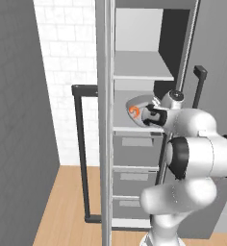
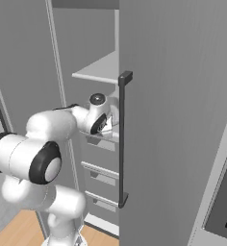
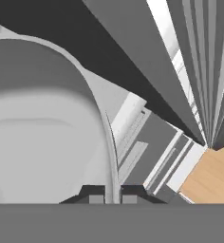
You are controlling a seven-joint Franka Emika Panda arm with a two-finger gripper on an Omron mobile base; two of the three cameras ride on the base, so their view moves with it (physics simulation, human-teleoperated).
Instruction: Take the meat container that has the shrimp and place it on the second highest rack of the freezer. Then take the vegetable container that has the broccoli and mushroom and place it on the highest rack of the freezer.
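Pincer (image 1: 145,116) closed tight on the rim of a pale bowl (image 1: 140,106), shrimp (image 1: 133,112) inside the bowl just ahead of the fingertips, bowl over the lower shelf (image 1: 122,126) of the open freezer (image 1: 134,62), upper shelf (image 1: 139,67) above, drawers (image 1: 134,144) below.

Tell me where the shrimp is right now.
In the left base view, the shrimp lies in a pale bowl held by the end effector, at the lower shelf inside the open freezer, above its drawers.
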